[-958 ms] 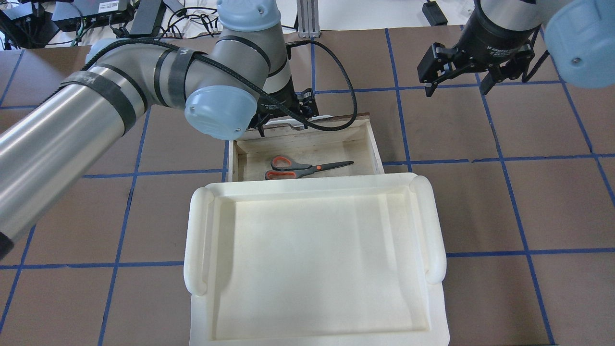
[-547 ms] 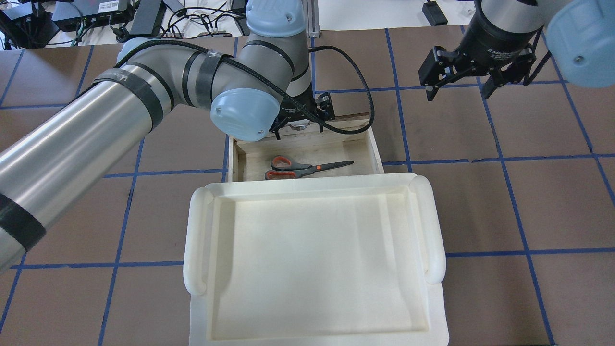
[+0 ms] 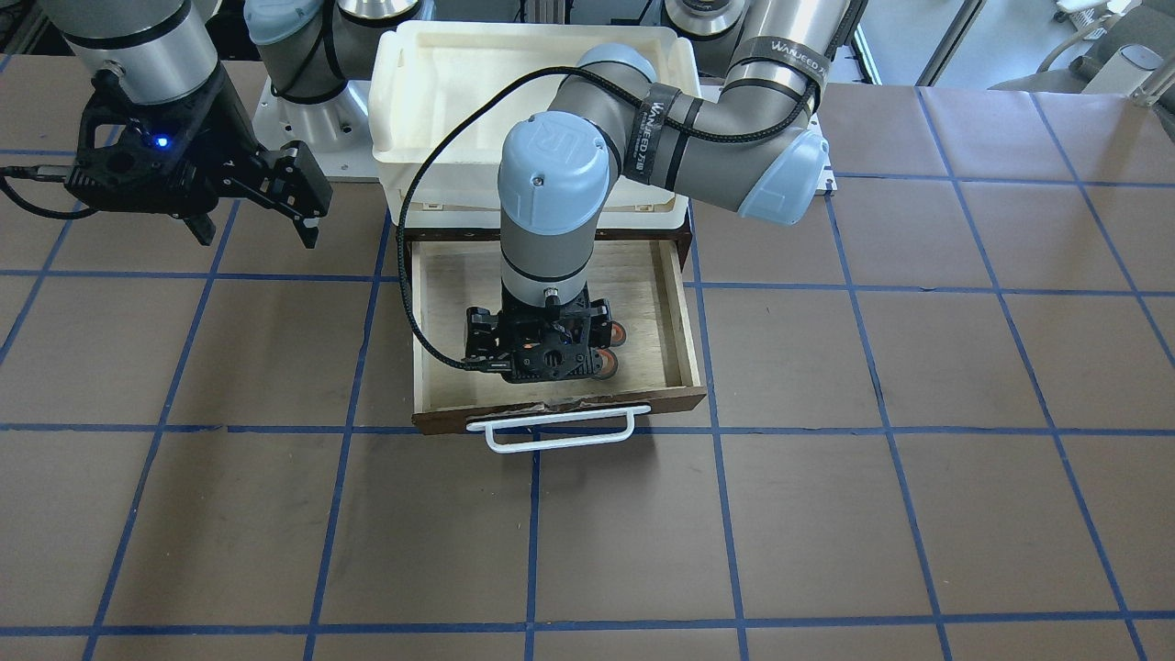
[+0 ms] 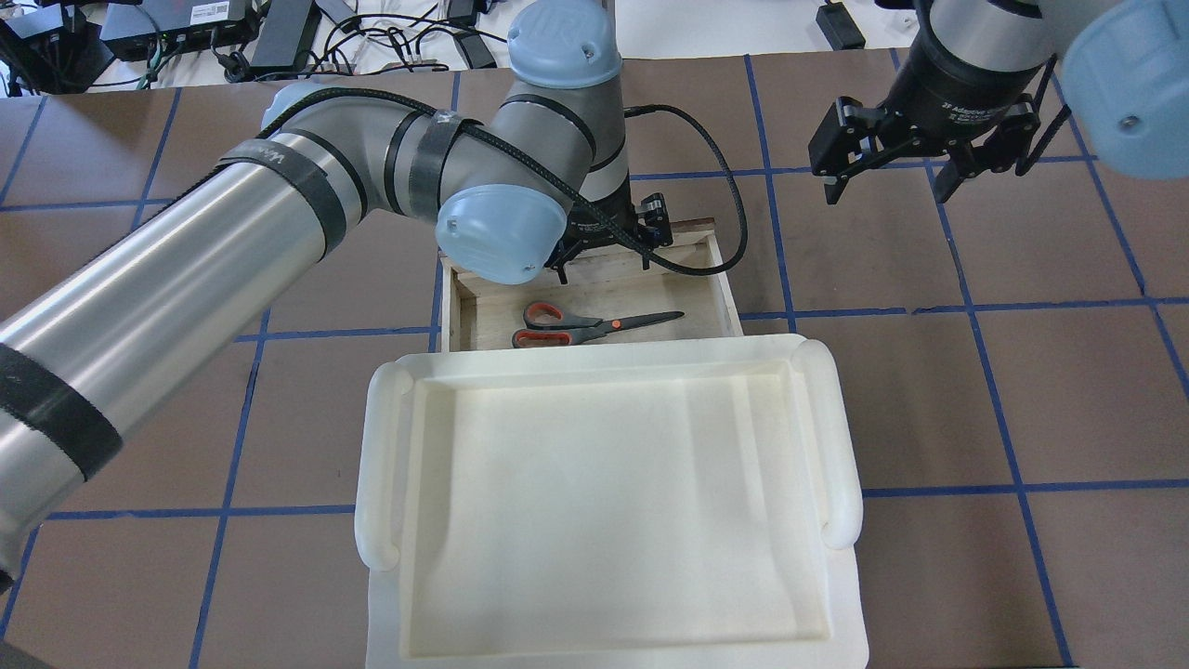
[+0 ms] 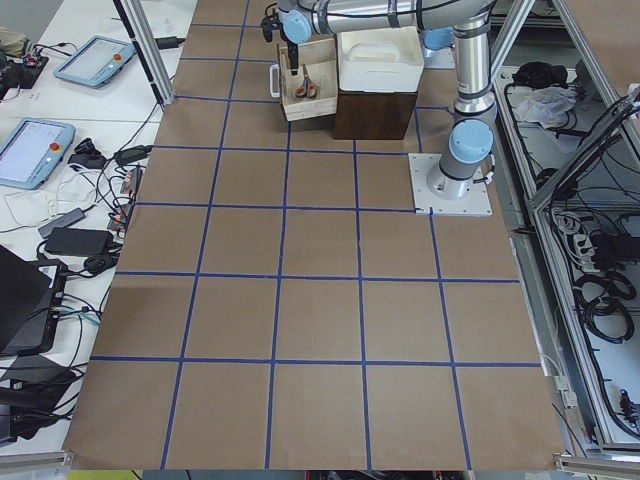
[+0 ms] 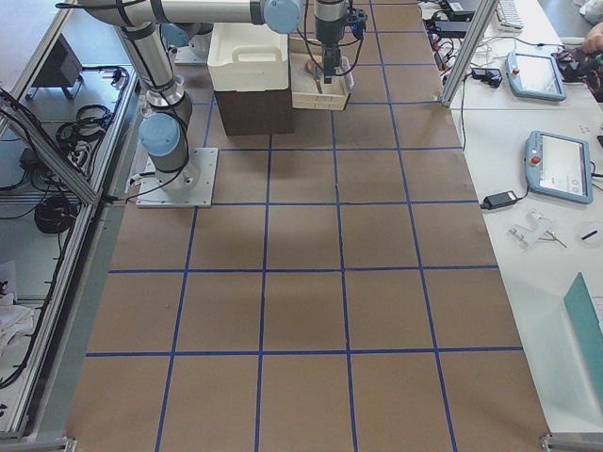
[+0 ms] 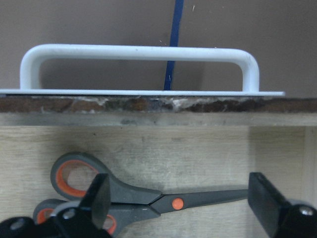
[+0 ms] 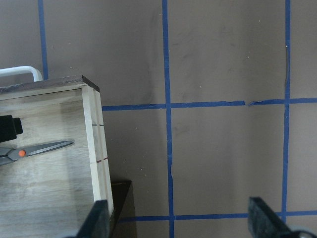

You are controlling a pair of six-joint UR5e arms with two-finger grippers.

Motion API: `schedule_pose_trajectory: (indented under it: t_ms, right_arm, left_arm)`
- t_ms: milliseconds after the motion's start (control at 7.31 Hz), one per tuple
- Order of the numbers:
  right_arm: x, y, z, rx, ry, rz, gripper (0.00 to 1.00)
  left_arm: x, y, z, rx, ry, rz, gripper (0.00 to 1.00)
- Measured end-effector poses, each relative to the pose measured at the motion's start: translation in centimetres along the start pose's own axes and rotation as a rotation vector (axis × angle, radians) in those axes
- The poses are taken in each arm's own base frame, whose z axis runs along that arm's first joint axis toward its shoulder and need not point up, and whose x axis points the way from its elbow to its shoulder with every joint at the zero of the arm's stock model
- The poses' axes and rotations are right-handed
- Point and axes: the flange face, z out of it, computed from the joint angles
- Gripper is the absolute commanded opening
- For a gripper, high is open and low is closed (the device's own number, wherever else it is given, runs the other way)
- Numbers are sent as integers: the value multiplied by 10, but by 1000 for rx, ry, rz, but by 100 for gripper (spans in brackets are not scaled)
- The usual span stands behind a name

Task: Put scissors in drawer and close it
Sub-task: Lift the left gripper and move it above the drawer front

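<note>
Shifted rightward in the overhead view, left gripper (image 4: 604, 263) is hovering spread, empty; scissors (image 4: 594, 325) are lying inside drawer (image 4: 726, 288), which is awaiting closure.

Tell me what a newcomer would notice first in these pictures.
The grey-and-orange scissors lie flat inside the open wooden drawer, with the left end effector open above them. A big white tub sits above the drawer's back, and the right end effector hangs open off to the drawer's side.
</note>
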Motion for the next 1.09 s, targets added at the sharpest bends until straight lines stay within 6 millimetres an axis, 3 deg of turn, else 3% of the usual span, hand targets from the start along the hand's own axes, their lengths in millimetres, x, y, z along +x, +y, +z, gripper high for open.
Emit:
schedule_pose_trajectory:
  t_ms: [411, 547, 1095]
  right_arm:
    - [0, 5, -1, -12, 4, 2, 100]
    - [1, 5, -1, -13, 4, 2, 100]
    - [1, 10, -4, -25, 5, 4, 100]
  left_arm:
    - [4, -30, -26, 99, -39, 13, 100]
    - [6, -42, -25, 134, -61, 13, 100]
    - [-8, -83, 13, 112, -36, -30, 100]
